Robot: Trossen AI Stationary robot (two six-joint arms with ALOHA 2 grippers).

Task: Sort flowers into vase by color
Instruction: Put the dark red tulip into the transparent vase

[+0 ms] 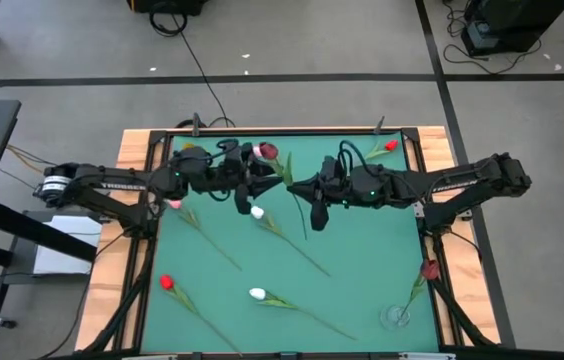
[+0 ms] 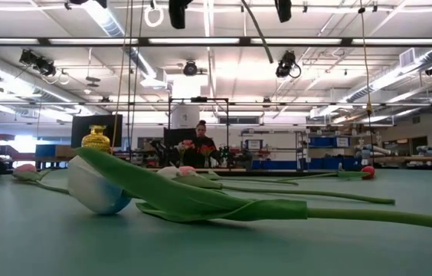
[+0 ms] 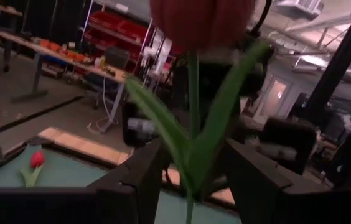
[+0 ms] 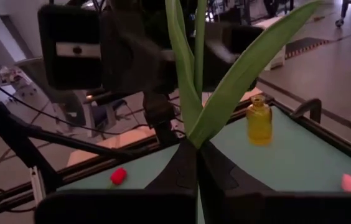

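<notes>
Right gripper point(image 4: 195, 163) pinches the red tulip point(image 1: 268, 151) about mid-stem, head pointing toward the left gripper point(image 3: 191, 180), whose spread fingers flank the stem above the tabletop point(image 1: 362, 250).

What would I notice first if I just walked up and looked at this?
Probably the two robot arms meeting over the far middle of the green table, sharing one red tulip. The right gripper pinches its stem shut, and the stem also passes between the left gripper's fingers. Other tulips lie scattered on the table, with a big white one right in front of the low camera.
</notes>
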